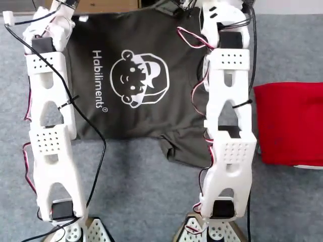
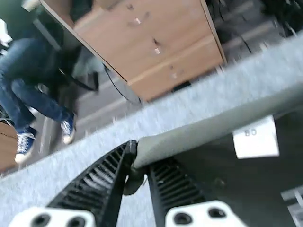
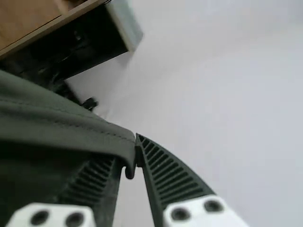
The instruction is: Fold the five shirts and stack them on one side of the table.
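Soft, even light falls from above on my table (image 1: 136, 186), leaving only faint shadows. Beyond my right claw (image 3: 131, 161) the white backdrop (image 3: 227, 94) glares brightly.

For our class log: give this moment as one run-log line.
left gripper: shut on dark shirt | right gripper: same | red shirt: folded aside

Above the table (image 1: 136, 191), the spread shirt (image 1: 136, 75) hangs left of the folded shirt (image 1: 290, 123), perhaps stacked.

The left white plastic arm (image 1: 50, 146) and right white plastic arm (image 1: 229, 126) stretch forward side by side. The left gripper (image 2: 135, 151) and right gripper (image 3: 135, 142), with black ribbed jaws, each pinch an edge of the dark olive cotton shirt (image 1: 126, 118).
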Available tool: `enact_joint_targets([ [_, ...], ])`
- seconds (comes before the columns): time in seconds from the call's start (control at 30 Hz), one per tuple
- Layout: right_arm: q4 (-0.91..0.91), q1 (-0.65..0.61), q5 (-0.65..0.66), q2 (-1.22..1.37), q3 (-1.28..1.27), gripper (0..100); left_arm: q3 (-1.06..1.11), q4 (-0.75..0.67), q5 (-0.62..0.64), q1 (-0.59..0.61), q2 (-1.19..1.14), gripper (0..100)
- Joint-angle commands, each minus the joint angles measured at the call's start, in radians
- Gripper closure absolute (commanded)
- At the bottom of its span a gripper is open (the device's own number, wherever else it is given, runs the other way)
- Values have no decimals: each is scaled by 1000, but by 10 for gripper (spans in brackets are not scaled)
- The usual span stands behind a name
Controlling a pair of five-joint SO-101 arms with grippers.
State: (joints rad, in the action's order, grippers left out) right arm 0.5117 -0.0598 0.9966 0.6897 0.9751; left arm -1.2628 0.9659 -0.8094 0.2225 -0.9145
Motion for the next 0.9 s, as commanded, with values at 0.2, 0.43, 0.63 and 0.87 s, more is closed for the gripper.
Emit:
enact_joint_targets([
  [0.2,652,18,5,-13,245,997,-137,517,-201,14,18,982],
  [0.43,1062,27,5,-8,378,997,-137,795,-359,17,27,982],
  [0.63,1277,38,-44,-15,412,997,-127,795,-370,46,25,982],
  [0.87,1277,59,-72,-148,145,997,40,795,-482,81,30,982],
])
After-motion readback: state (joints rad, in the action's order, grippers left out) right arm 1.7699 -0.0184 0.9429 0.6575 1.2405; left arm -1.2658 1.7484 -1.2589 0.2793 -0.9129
